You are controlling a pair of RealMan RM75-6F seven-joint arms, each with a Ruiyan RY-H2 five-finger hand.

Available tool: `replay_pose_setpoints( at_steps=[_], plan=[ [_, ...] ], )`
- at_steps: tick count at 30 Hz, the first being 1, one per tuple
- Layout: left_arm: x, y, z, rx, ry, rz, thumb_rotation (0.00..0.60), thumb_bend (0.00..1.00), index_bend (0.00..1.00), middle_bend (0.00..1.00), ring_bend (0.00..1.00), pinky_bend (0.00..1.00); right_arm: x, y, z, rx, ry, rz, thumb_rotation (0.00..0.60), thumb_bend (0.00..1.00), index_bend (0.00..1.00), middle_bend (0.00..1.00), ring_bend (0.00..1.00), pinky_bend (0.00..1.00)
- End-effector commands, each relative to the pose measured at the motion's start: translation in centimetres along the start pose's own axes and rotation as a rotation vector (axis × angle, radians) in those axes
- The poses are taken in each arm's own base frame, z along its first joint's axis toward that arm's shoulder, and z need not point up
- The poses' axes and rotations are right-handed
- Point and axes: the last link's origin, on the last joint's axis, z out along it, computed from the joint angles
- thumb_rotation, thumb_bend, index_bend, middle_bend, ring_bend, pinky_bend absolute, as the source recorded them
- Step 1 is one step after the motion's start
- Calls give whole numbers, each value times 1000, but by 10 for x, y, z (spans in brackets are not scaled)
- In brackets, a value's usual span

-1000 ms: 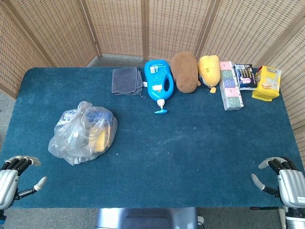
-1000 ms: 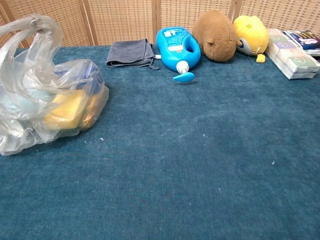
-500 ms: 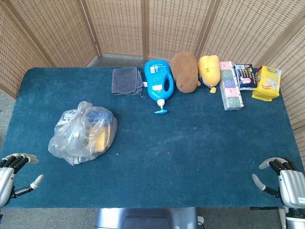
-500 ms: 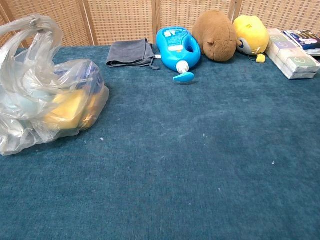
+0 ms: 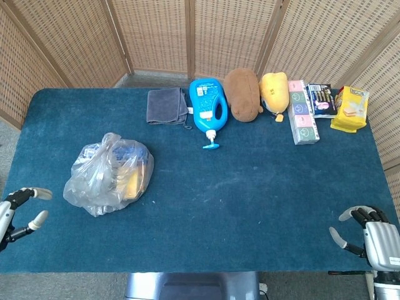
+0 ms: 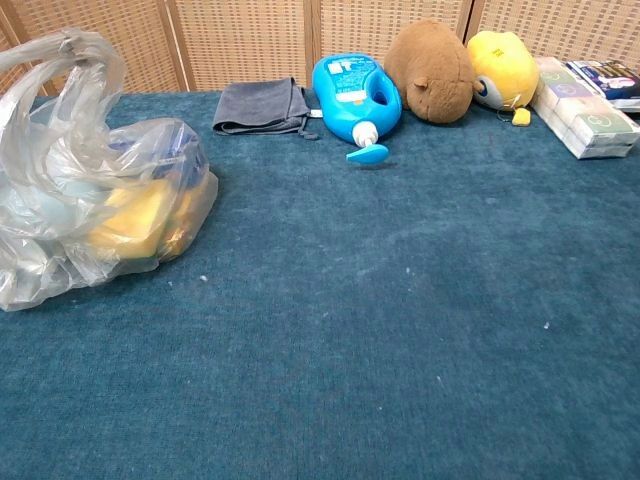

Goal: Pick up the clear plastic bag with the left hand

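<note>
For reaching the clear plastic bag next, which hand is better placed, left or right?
Left. The left hand sits at the table's near edge just beside the clear plastic bag, fingers apart and empty. The right hand is at the opposite near corner, with the whole table width between it and the bag.

Left hand (image 5: pixel 17 210) and right hand (image 5: pixel 375 237) both empty, fingers apart.

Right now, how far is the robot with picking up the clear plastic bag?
Done: nothing yet. The clear plastic bag lies on the blue table, untouched. In hand: the left hand is at the table's near left edge, fingers apart, empty, apart from the bag. Left: reach the bag, grip its gathered top and lift. The right hand holds nothing.
</note>
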Motion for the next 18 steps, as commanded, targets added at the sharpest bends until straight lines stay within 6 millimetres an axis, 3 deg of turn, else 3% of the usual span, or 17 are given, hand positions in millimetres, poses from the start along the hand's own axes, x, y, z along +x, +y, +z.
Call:
replay_pose_setpoints(
  at_steps=[1, 11, 18],
  plan=[
    [15, 8, 21, -1, -74, -130, 40, 212, 361, 344, 249, 197, 1, 1, -1, -5, 2, -2, 127, 323, 485, 439, 318, 218],
    [36, 9, 54, 9, -157, -465, 37, 212, 338, 344, 249, 233, 2, 3, -1, -13, 7, -9, 127, 323, 485, 439, 318, 218],
    [48, 3, 68, 19, -210, -644, 38, 210, 261, 311, 246, 233, 3, 3, -1, -15, 10, -13, 128, 322, 485, 439, 318, 217]
  ],
)
